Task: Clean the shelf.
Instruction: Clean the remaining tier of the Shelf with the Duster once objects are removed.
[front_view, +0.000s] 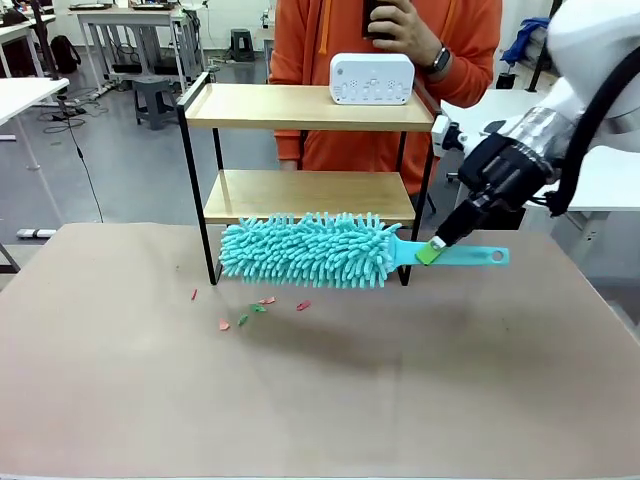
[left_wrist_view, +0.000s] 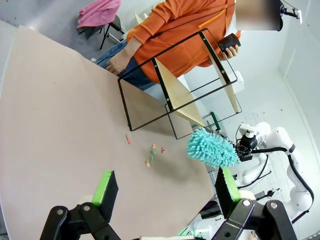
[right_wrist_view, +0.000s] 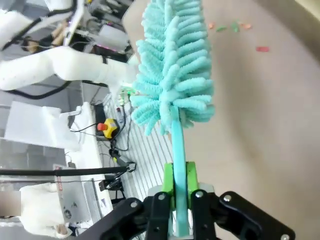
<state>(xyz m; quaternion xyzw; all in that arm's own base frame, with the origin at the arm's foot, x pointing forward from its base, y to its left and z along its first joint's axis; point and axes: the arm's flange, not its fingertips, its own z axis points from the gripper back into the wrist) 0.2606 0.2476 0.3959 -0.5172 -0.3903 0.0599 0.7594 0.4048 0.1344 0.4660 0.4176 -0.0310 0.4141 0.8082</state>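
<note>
Shelf (front_view: 300, 106): two light wooden boards, thin black metal frame
Position: just behind and left of right gripper (front_view: 432, 250)
Right grip: pinches fluffy teal duster (front_view: 310, 250) by its handle
Left gripper (left_wrist_view: 165, 192): spread

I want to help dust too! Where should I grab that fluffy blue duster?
Grab the duster by its thin flat handle, coming from the end away from the fluffy head. The handle is narrow enough to pinch across, while the soft head would probably squash. The right gripper pinches it there.
</note>
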